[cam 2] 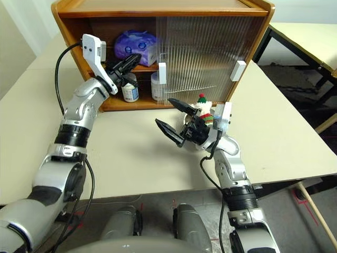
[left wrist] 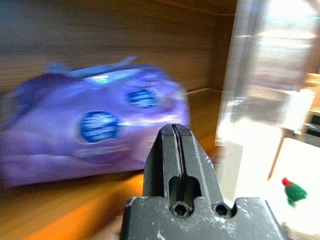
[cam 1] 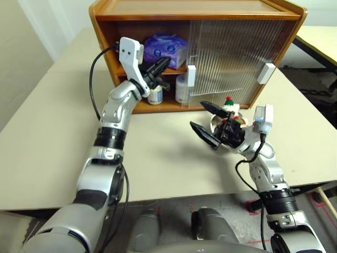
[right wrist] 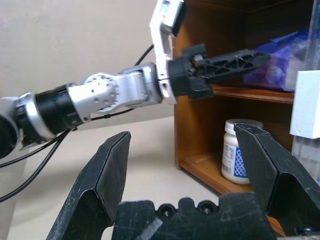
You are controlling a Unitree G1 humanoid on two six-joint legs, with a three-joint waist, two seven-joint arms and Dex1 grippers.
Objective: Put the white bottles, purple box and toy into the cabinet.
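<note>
Up on the cabinet [cam 1: 247,16] shelf: purple box [cam 1: 166,47] nudged by shut, empty left gripper [cam 1: 160,67] | toy [cam 1: 230,109] on worktop [cam 1: 47,126] is beside wide-open right gripper [cam 1: 208,122]

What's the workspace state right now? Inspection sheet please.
Surface: beige table, bare in front.
Job's things: purple box on upper shelf of cabinet; two white bottles on lower shelf; toy on table, outside.
Clutter: nothing seen.
Grippers: left end effector shut, empty, at the upper shelf; right end effector open, empty, near toy.
Cables: black cable looping off left wrist.
Surroundings: second table to the right.
</note>
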